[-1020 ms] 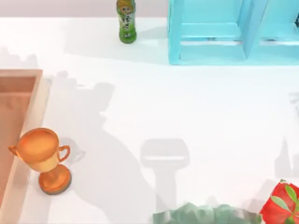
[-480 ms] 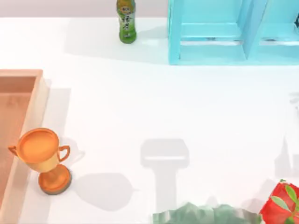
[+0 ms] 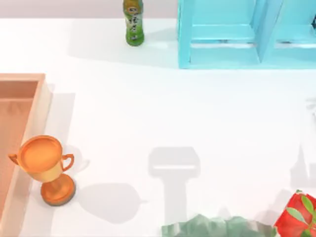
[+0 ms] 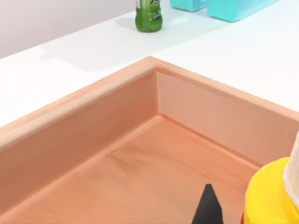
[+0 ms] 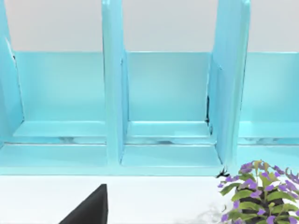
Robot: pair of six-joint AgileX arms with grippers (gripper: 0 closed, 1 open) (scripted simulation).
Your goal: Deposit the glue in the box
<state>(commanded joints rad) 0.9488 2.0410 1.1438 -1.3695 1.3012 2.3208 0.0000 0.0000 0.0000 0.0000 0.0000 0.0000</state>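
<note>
Resting inside the box (image 4: 140,172), the glue (image 4: 271,196) sits just beside a dark left pincer (image 4: 208,207) fingertip; whether that pincer is spread, I cannot tell.
Farther off, across the white surface (image 4: 243,56), stand a green bottle (image 4: 148,15) and a cyan shelf (image 5: 163,93), which the right pincer (image 5: 88,210) faces, its state unclear.

Rendered simulation tabletop: plain white table (image 3: 197,108), cyan shelf unit (image 3: 222,34).

We see a peach-orange wooden box (image 4: 117,158), a yellow glue bottle (image 4: 271,196), a green drink bottle (image 3: 134,24), a cyan shelf unit (image 3: 237,34), an orange trophy cup (image 3: 44,165), a purple-flowered plant (image 5: 261,191) and a white table (image 3: 173,108).
</note>
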